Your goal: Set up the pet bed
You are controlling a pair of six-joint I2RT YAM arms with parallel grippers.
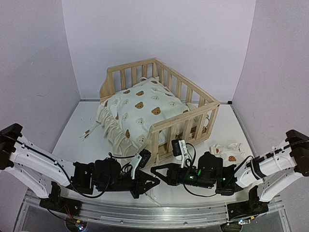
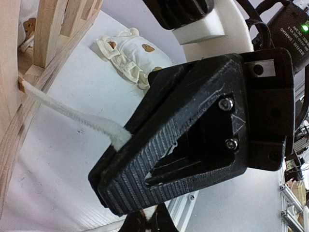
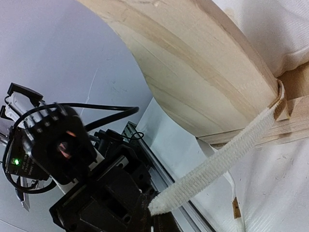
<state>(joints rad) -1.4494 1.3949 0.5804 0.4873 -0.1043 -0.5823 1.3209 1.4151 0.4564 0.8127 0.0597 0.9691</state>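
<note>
Pet bed (image 1: pixel 186 117): mid-table, bear-print cushion (image 1: pixel 140 108) inside, spilling over its open side.
Right gripper (image 2: pixel 120 145): clamped on the cushion tie (image 3: pixel 217 164), pulled taut from the frame's near corner, probably for fastening.
Left gripper (image 1: pixel 155 182): just beside it; nearly shut on a tie.

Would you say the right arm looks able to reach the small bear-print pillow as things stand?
Probably, but not at once. The pillow lies uncovered on the table beside that arm. The right gripper, though, is shut on a cushion tie and points away, so it must let go first.
</note>
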